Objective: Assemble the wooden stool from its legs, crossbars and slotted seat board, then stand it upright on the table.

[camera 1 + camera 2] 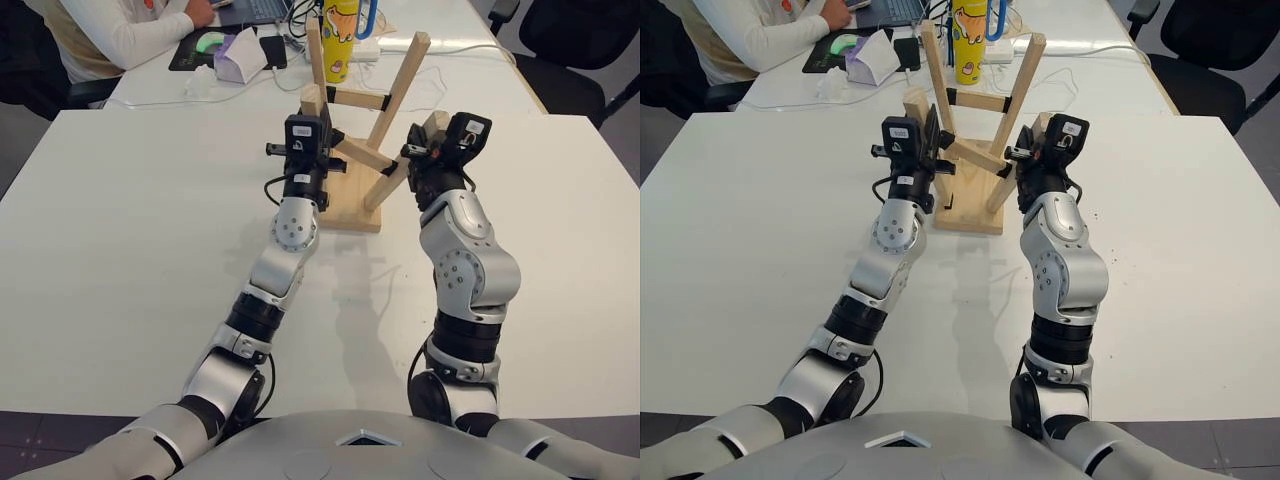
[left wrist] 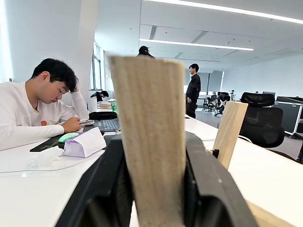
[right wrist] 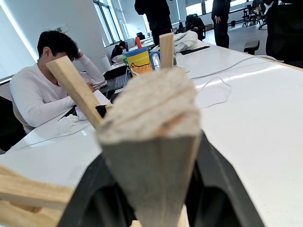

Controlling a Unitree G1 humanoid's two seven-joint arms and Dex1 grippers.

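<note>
On the white table (image 1: 130,230), 1 wooden stool (image 1: 970,155) sits upside down, its seat board (image 1: 345,212) flat on the surface and its 4 legs pointing up and splaying outward. At the stool's left side, the left hand (image 1: 318,128) is clamped on the near-left leg (image 1: 312,100) close to its top end; the left wrist view has that leg (image 2: 151,142) standing between 2 black fingers (image 2: 104,189) that press on it from both sides. Behind it rises the far-left leg (image 1: 316,50), and the far-right leg (image 1: 402,85) leans away toward the right. 2 crossbars can be counted: the far crossbar (image 1: 358,97) runs between the 2 far legs with dark fittings at its ends, and the near crossbar (image 1: 365,155) slants between the 2 near legs, lower down toward the seat board. At the stool's right side, the right hand (image 1: 425,148) is pinching the near-right leg (image 1: 436,124) just below its cut end; in the right wrist view that leg (image 3: 151,142) is squeezed between 2 black fingers (image 3: 213,189). Beyond the stool, 1 yellow cup (image 1: 340,35) stands on a second table (image 1: 450,30).
</note>
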